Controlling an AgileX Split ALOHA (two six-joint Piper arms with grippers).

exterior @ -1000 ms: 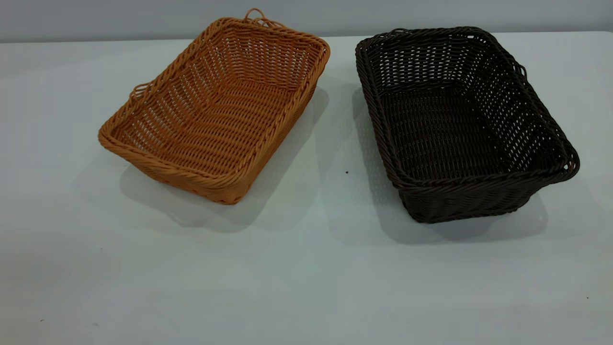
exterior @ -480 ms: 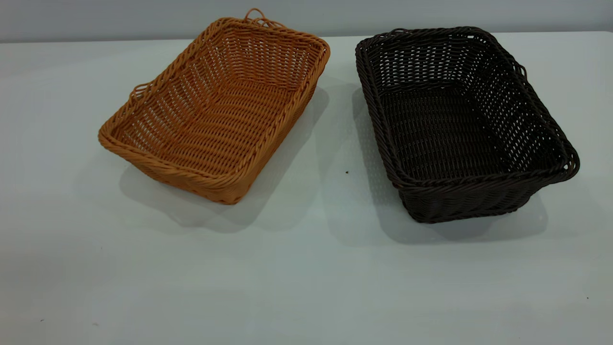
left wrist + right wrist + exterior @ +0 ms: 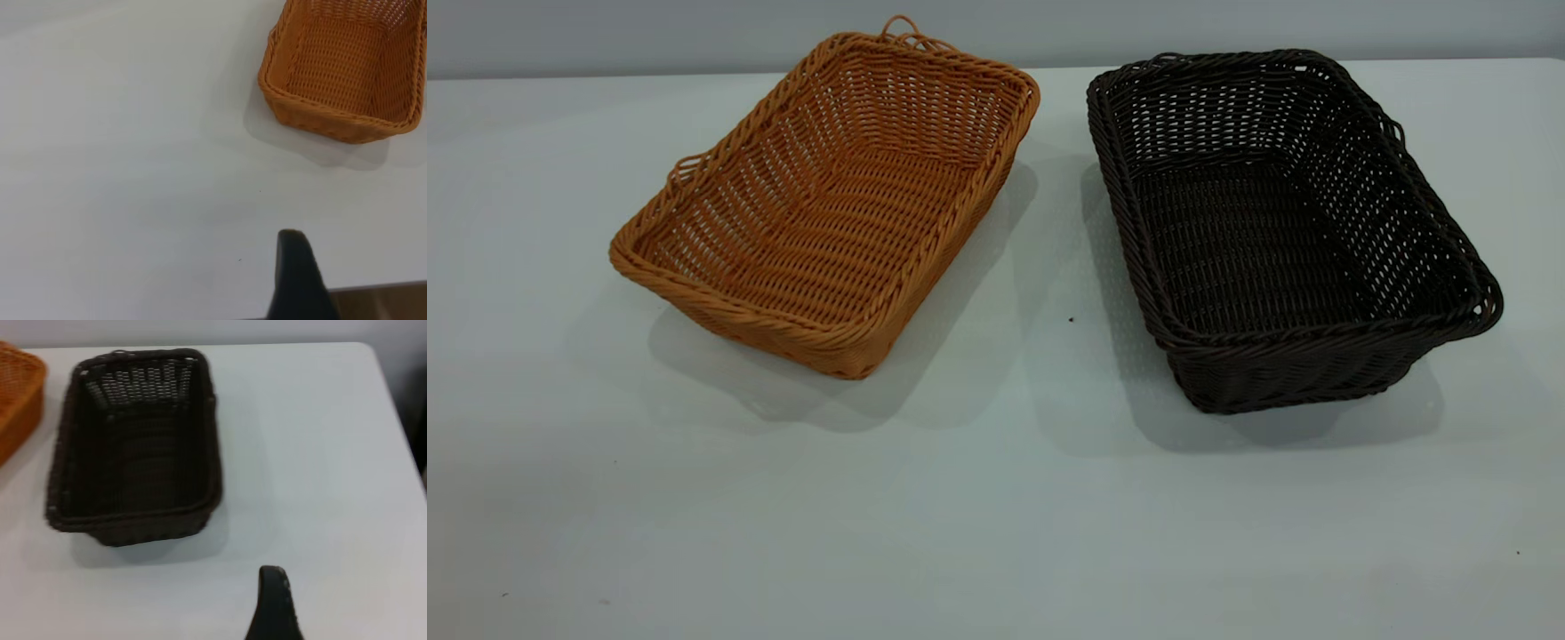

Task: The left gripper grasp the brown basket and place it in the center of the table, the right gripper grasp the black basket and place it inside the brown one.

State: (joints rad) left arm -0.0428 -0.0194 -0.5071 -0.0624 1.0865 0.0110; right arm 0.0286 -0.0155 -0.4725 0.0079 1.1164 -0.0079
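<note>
The brown basket stands empty on the white table at the left, turned at an angle. It also shows in the left wrist view. The black basket stands empty at the right, a narrow gap apart from the brown one, and also shows in the right wrist view. Neither gripper shows in the exterior view. A black part of my left gripper shows over the table's edge, well short of the brown basket. A black part of my right gripper shows over bare table, short of the black basket.
A corner of the brown basket shows beside the black one in the right wrist view. The table's right edge runs well clear of the black basket. The table's edge lies under the left gripper. Bare tabletop lies in front of both baskets.
</note>
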